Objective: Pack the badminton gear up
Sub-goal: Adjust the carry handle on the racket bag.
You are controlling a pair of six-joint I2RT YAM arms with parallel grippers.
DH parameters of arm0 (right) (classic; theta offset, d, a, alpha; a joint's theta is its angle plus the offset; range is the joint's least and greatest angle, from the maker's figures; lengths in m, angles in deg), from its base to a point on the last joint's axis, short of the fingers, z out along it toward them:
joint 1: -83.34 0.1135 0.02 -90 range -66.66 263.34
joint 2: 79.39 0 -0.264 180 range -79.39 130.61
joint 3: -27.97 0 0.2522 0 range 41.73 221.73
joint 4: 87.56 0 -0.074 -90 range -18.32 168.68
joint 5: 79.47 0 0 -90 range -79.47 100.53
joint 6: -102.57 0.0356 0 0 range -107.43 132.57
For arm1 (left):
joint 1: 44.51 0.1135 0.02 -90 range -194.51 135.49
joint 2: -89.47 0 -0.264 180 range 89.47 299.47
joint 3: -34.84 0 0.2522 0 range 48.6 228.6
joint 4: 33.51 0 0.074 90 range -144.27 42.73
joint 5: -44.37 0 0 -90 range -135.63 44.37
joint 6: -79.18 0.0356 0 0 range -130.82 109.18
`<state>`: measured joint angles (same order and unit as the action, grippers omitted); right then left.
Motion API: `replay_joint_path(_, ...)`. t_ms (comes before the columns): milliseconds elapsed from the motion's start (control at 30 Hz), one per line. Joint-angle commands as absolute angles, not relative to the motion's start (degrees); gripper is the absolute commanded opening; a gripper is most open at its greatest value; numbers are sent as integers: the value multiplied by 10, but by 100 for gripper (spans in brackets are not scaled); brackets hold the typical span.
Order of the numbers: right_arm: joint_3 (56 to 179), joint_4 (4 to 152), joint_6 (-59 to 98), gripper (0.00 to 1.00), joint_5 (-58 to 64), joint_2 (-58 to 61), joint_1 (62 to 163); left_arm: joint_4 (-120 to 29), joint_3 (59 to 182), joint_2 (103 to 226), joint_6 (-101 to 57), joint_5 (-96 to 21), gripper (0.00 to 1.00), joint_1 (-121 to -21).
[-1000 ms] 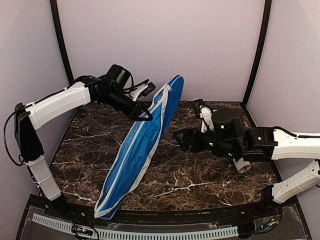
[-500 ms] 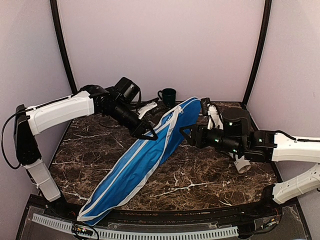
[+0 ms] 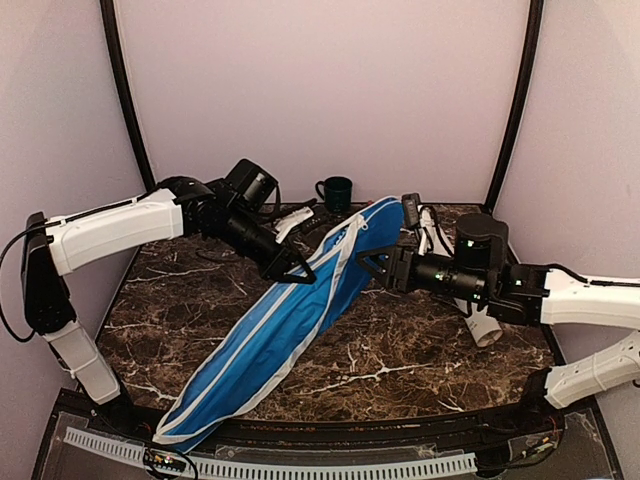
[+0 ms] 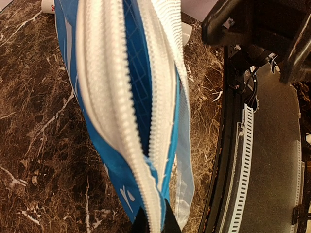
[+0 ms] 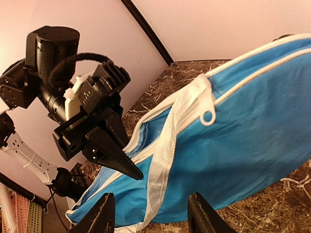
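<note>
My left pincer [image 3: 292, 272] clamps the white zip edge of the blue racket-shaped fabric cover [image 3: 270, 335], which slants across the marble table [image 3: 420, 350] from seven to one o'clock. My right pincer [image 3: 372, 266] gapes beside it.

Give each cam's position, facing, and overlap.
Top external: above and behind the bases, looking down on the table; both arms show.
Left wrist: on the left gripper, looking along the blue cover, zipper open; own fingertips at the bottom.
Right wrist: on the right gripper, facing the left gripper and cover; own fingers at the bottom.
Shared: all three see the cover; top and right wrist see the left gripper pinching it.
</note>
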<state>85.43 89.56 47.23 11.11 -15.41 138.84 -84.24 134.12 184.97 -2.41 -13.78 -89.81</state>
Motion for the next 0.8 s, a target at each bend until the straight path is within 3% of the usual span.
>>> replay_joint_path(0, 832, 962, 485, 52, 49, -122, 1388, -778, 1327, 1804, -35, -122, 0, -903)
replay_joint_path(167, 843, 1007, 486, 52, -16, -73, 1398, -762, 1325, 1807, -45, -109, 0, -903)
replay_joint_path(500, 854, 995, 494, 45, 19, -6, 1411, -741, 1321, 1811, -61, -102, 0, -903)
replay_joint_path(567, 856, 1005, 497, 39, 11, 5, 1416, -732, 1319, 1810, -64, -102, 0, -903)
replay_joint_path(767, 855, 1040, 508, 0, -8, -6, 1423, -704, 1293, 1811, -77, -107, 0, -903)
